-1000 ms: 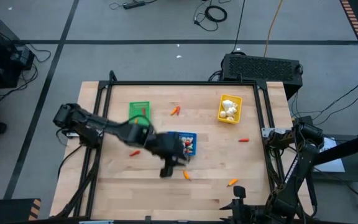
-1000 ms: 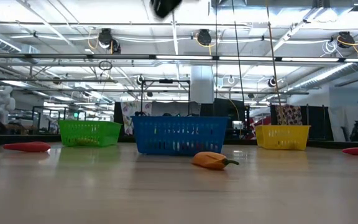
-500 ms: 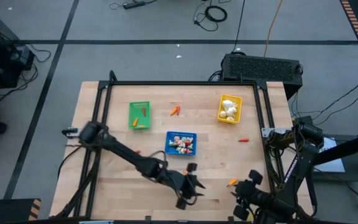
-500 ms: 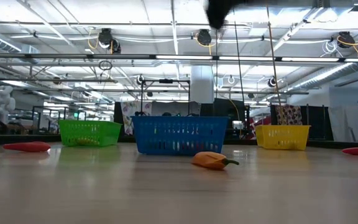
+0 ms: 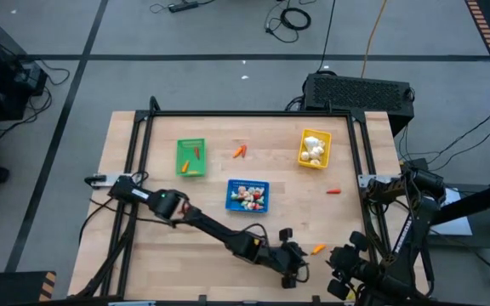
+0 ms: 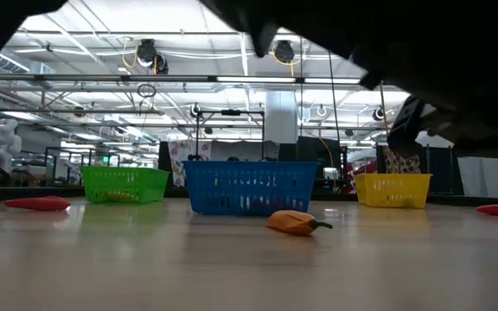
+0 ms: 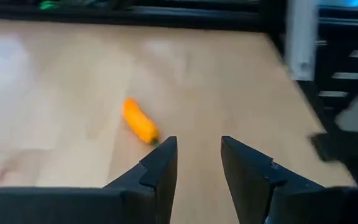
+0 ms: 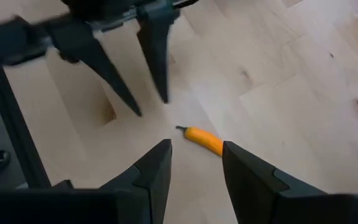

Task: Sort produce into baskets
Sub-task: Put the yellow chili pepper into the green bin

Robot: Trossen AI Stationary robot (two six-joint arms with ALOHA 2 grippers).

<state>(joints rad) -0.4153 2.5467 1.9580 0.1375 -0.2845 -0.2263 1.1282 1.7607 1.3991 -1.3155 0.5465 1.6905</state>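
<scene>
Reach nearly done: left gripper (image 5: 291,257) parted and empty, swung within the last second from over the blue basket (image 5: 247,181) down to the table's 5 o'clock corner. Now hangs just short of a loose orange chili pepper (image 5: 317,249), which lies at its 2 o'clock, untouched on the wood. Seen past its own fingers, the piece sits just ahead and a little off line.

Right gripper (image 5: 345,259) also come in from the 4 o'clock edge, likewise spread and holding nothing, with the same piece just beyond its tips.

Means, by judgement: a drop into blue finished, next pick chosen, both arms crowding one pepper. Calls for one to yield. Green basket (image 5: 190,141) at 11 o'clock, yellow basket (image 5: 316,131) at 1 o'clock.
</scene>
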